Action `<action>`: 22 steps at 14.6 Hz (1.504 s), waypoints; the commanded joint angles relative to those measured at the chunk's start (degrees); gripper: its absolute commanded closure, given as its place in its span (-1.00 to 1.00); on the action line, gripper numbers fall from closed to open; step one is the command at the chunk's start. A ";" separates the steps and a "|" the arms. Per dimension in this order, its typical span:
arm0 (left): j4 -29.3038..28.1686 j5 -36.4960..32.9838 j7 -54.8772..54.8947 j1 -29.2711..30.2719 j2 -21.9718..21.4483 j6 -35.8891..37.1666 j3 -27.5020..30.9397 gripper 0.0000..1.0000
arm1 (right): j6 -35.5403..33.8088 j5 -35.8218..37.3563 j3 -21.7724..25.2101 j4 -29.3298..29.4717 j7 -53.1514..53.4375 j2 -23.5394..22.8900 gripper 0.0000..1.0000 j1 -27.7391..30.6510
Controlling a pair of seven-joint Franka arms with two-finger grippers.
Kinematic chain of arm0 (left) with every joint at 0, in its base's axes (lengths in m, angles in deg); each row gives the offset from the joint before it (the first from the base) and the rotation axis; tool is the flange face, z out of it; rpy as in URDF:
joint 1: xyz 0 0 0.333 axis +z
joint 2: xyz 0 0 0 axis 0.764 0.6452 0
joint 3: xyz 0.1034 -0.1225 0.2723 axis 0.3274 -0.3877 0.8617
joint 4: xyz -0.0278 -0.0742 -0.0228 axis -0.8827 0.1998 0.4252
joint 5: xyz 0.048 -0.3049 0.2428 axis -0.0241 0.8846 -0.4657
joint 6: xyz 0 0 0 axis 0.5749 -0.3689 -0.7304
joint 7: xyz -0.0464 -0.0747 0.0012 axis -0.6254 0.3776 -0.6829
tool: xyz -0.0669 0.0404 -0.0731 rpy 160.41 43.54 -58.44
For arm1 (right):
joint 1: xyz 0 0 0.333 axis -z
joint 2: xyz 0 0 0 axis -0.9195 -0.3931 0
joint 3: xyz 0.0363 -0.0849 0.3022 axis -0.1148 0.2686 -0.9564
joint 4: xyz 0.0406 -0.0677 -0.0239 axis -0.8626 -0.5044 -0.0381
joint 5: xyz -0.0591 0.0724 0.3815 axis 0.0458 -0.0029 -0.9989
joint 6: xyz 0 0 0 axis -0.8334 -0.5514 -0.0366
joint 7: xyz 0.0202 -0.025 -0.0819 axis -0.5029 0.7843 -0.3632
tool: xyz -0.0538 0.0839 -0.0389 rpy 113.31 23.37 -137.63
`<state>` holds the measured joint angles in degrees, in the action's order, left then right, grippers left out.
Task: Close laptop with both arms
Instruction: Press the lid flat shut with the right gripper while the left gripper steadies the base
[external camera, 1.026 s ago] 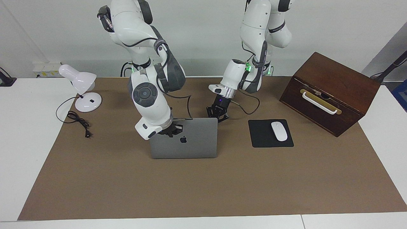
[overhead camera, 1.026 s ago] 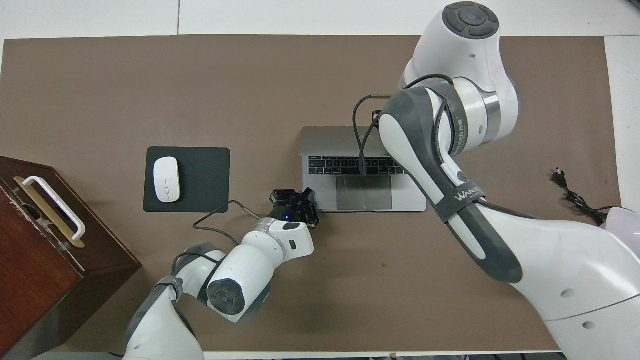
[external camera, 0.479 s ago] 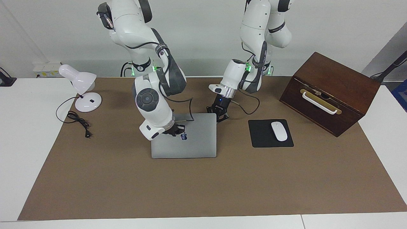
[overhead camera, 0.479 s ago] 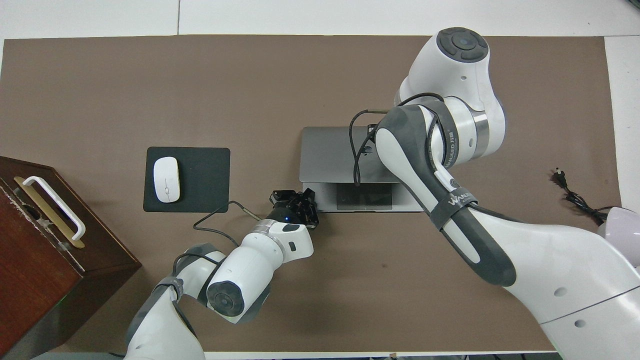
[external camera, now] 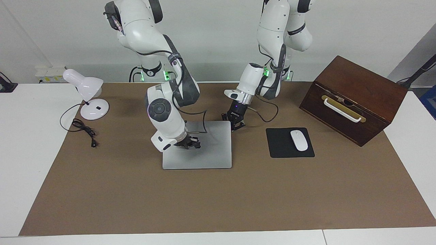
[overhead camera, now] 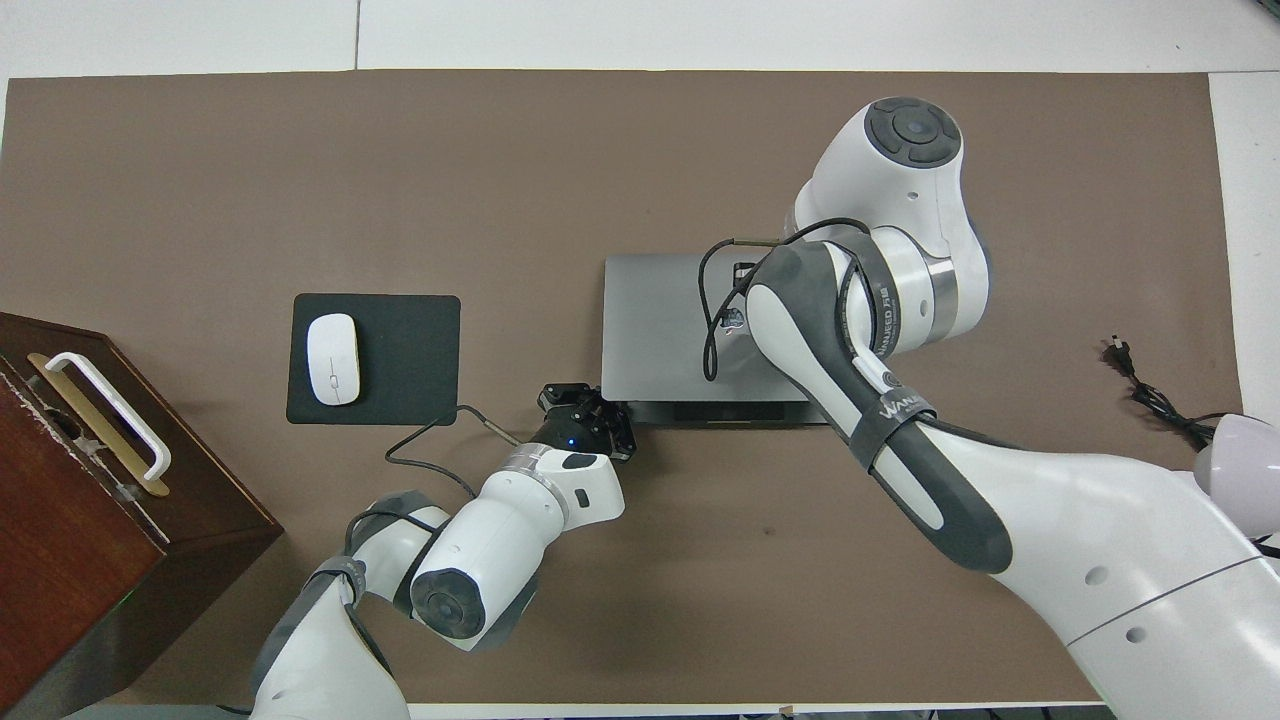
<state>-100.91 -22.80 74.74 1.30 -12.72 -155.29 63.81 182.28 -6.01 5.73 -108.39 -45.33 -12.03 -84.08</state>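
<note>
Laptop (external camera: 204, 149) lid nrly flat, thin gap left; I've right claw (external camera: 190, 143) pressed together on lid, left claw (external camera: 234, 121) pressed together at corner.

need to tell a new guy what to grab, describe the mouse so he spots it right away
Start at the dark brown wooden box at the left arm's end of the table. Between it and the silver-grey metal laptop lies a flat black square mouse pad. The small white oval mouse sits on it.

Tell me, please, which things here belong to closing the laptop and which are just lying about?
In the job: laptop, right gripper on its lid, left gripper at its corner.
Lying about: mouse, mouse pad, lamp, wooden box.
</note>
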 commanded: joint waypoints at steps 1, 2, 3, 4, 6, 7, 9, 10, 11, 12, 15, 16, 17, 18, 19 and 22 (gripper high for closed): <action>-5.34 0.38 0.59 -2.01 3.23 2.71 0.78 1.00 | 2.16 -1.54 -0.26 -3.27 -1.24 1.77 1.00 0.26; -5.34 0.46 0.68 -2.27 3.32 2.71 0.78 1.00 | 2.60 -1.54 -0.26 -3.70 -1.24 1.76 1.00 0.26; -5.34 0.46 0.77 -2.54 3.32 2.71 0.87 1.00 | 2.77 -1.54 -0.26 -4.06 -1.24 1.76 1.00 0.26; -5.52 0.46 0.77 -2.54 3.41 2.71 0.87 1.00 | 3.30 -1.54 -0.26 -4.32 -1.24 1.85 1.00 0.26; -5.52 0.46 0.77 -3.15 3.50 2.71 0.87 1.00 | 4.26 -1.54 -0.26 -5.02 -1.15 1.85 1.00 0.26; -5.69 0.46 0.77 -3.15 3.50 2.71 0.87 1.00 | 4.62 -1.54 -0.34 -5.37 -1.06 1.94 1.00 0.18; -5.96 0.46 0.85 -3.24 3.50 2.62 0.96 1.00 | 5.23 -1.54 -0.26 -5.82 -1.06 1.94 1.00 0.18; -5.96 0.46 0.94 -3.24 3.50 2.71 0.96 1.00 | 5.41 -1.54 -0.26 -5.82 -0.98 1.94 1.00 0.18; -5.96 0.46 0.94 -3.24 3.50 2.62 0.96 1.00 | 5.41 -1.54 -0.34 -5.82 -0.97 1.94 1.00 0.18; -6.13 0.46 0.94 -3.24 3.50 2.71 0.96 1.00 | 5.33 -1.54 -0.34 -5.82 -0.80 1.94 1.00 0.18; -6.39 0.46 0.94 -3.24 3.50 2.71 0.96 1.00 | 1.66 -1.54 -0.26 -1.71 -0.01 2.03 1.00 0.61; -6.40 0.46 0.94 -3.24 3.50 2.62 0.96 1.00 | 1.20 -1.54 -0.26 -1.16 0.08 3.07 1.00 0.96; -6.40 0.46 0.94 -3.24 3.50 2.62 0.96 1.00 | 1.28 -1.46 -0.26 -0.90 0.08 4.21 1.00 1.23; -6.48 0.46 0.94 -3.24 3.50 2.71 0.96 1.00 | 1.37 -1.54 0.00 -0.20 -0.01 4.66 1.00 1.40; -6.40 0.46 1.20 -3.24 3.50 2.71 0.96 1.00 | 1.46 -1.37 0.09 1.46 0.34 4.75 1.00 1.23; -6.40 0.46 1.21 -3.24 3.50 2.62 0.96 1.00 | 8.11 2.56 0.62 1.83 4.02 7.47 1.00 0.61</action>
<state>-101.44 -22.80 75.95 0.51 -12.77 -155.99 64.42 186.90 -5.59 6.31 -106.70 -43.83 -6.30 -83.52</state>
